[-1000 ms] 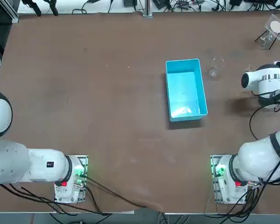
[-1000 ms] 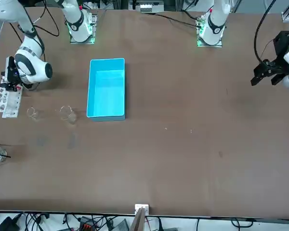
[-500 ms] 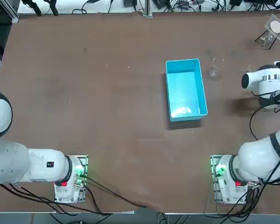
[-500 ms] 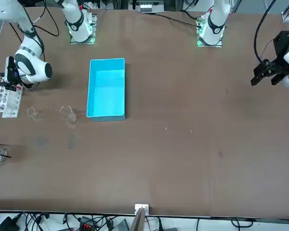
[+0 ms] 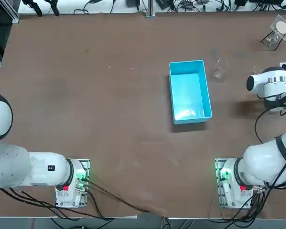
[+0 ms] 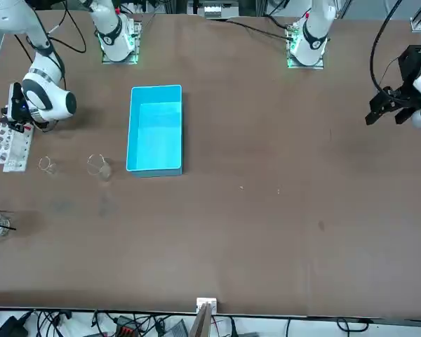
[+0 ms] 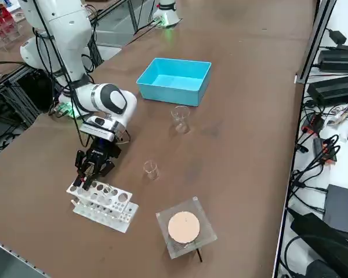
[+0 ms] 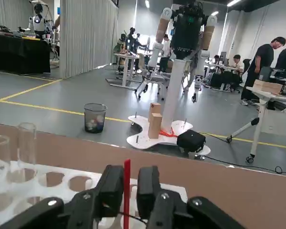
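Closing on one thin red stick (image 8: pixel 127 191), the right claw (image 7: pixel 90 176) hangs over one white tube rack (image 7: pixel 104 217) near two glass beakers (image 7: pixel 181 119) (image 7: pixel 151 169).

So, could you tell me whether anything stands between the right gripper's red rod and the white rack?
Nothing visible does. The right gripper, closing on the red rod, hangs over open holes of the white rack; a glass tube stands aside.

Reference landmark: the brown table (image 8: pixel 238 179), near whose edge my right gripper (image 8: pixel 127 181) is closing on a red stick (image 8: pixel 127 164). Beyond the table lies a polished grey floor (image 8: pixel 47 95) marked with yellow lines, with a waste bin (image 8: pixel 95 117) standing just past the table. Farther beyond the table, grey curtains (image 8: pixel 88 36) hang, people (image 8: pixel 266 57) work at desks, and strip lights (image 8: pixel 148 4) run overhead.
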### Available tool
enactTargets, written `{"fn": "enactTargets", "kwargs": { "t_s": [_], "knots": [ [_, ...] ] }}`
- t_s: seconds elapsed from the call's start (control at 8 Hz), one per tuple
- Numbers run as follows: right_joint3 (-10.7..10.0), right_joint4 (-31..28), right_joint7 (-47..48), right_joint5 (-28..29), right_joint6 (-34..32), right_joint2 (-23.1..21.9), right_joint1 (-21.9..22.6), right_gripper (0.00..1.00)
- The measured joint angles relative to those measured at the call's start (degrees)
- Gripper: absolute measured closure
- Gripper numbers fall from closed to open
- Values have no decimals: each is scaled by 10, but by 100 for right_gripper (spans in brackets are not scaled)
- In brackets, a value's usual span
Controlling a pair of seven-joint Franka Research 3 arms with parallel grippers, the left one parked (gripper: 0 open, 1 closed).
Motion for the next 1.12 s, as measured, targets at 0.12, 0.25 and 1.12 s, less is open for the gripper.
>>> {"fn": "enactTargets", "kwargs": {
  "t_s": [0.12, 0.25, 1.12],
  "knots": [
    [0, 0, 0, 0, 0, 0, 0, 82],
    [1, 0, 0, 0, 0, 0, 0, 86],
    [2, 4, 0, -1, -4, -1, 0, 98]
  ]
}}
